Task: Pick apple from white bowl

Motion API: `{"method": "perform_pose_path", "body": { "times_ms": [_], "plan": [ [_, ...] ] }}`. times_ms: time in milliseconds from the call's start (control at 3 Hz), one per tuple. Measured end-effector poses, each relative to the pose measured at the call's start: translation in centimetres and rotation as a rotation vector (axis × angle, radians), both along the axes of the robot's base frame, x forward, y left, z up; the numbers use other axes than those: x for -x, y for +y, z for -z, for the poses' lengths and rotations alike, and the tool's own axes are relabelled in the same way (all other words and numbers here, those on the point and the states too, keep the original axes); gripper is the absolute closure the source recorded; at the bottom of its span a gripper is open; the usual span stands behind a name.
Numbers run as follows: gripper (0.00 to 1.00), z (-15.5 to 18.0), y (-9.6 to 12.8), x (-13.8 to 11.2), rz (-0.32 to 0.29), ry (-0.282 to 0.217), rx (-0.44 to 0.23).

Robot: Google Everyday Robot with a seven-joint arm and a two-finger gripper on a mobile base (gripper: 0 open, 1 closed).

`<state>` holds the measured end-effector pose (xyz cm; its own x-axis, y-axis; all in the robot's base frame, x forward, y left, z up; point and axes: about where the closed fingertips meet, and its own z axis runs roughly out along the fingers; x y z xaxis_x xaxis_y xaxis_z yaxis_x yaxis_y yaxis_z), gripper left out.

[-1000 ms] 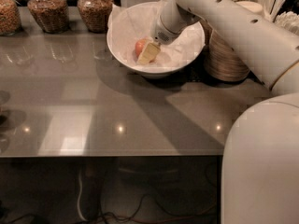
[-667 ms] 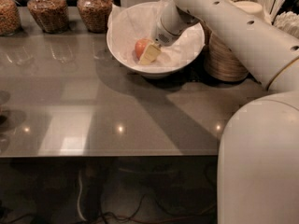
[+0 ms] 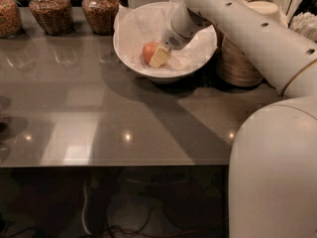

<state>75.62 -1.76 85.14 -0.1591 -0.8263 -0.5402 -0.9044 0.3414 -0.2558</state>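
Grey table w/ white bowl near back edge. Apple sits inside bowl, left of centre. Pincer reaches in from right, pressed vs apple's right side. Pincer state: can't tell.

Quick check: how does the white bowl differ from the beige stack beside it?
The white bowl is one wide, glossy white bowl; the beige stack is tan, narrower and taller. The white bowl is lined with paper and holds the apple; the beige stack shows no lining or fruit. The gripper is inside the white bowl, right beside the apple; the arm partly hides the beige stack. Both stand on the grey table.
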Motion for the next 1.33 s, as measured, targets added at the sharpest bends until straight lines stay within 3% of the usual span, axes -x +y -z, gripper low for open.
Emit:
{"method": "perform_pose_path", "body": {
  "times_ms": [333,667,1333],
  "plan": [
    [0.96,-0.1,-0.9,0.1,0.025,0.007,-0.01],
    [1.0,-0.8,-2.4,0.5,0.047,-0.003,-0.03],
    [1.0,-5.3,-6.9,3.7,0.073,-0.104,-0.106]
  ]
}}
